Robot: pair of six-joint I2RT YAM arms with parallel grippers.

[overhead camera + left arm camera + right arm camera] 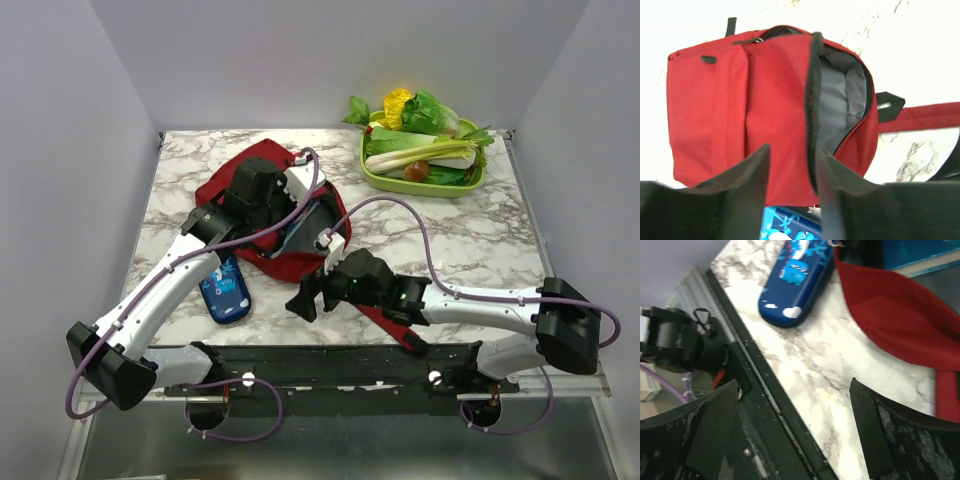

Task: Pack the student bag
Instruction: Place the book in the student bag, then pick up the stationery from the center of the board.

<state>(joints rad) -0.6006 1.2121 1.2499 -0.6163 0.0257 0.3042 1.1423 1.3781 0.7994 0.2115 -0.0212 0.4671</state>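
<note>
The dark red student bag (225, 183) lies on the marble table at the back left, its main zip open and grey lining showing (840, 100). My left gripper (270, 210) hovers over it. In the left wrist view its jaws (792, 160) stand apart above the bag's red front panel (740, 100), the right finger beside the zip edge, holding nothing. My right gripper (305, 295) is open and empty (795, 390) over the table's front edge, near the bag's lower corner (890, 315). A teal book-like thing (300, 228) shows at the bag's opening.
A blue patterned pencil case (225, 290) lies front left of the bag, also in both wrist views (790, 225) (795, 280). A red strap (395, 325) runs under the right arm. A green tray (420, 187) of vegetables stands back right. A black rail (330, 365) borders the front edge.
</note>
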